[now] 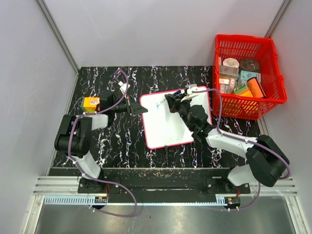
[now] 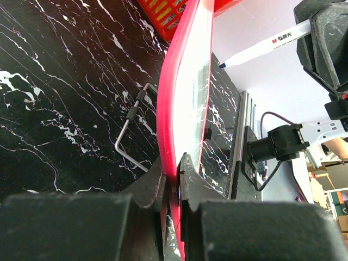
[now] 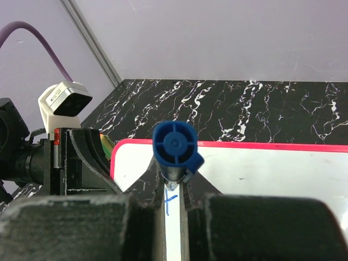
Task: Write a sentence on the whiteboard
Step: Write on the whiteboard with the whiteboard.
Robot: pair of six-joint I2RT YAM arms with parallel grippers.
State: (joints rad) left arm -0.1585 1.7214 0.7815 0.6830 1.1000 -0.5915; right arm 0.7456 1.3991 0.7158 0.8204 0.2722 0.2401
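Two grippers, one whiteboard, one marker

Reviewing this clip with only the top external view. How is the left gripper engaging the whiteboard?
Observer: Left wrist view: the left gripper is shut on the whiteboard, pinching its red frame.
Operator: And the other arm?
Observer: The right gripper is shut on a marker, blue rear end facing its wrist camera.
Operator: Is that blue speck a word?
Observer: No, one cross-shaped blue stroke by the marker's tip.
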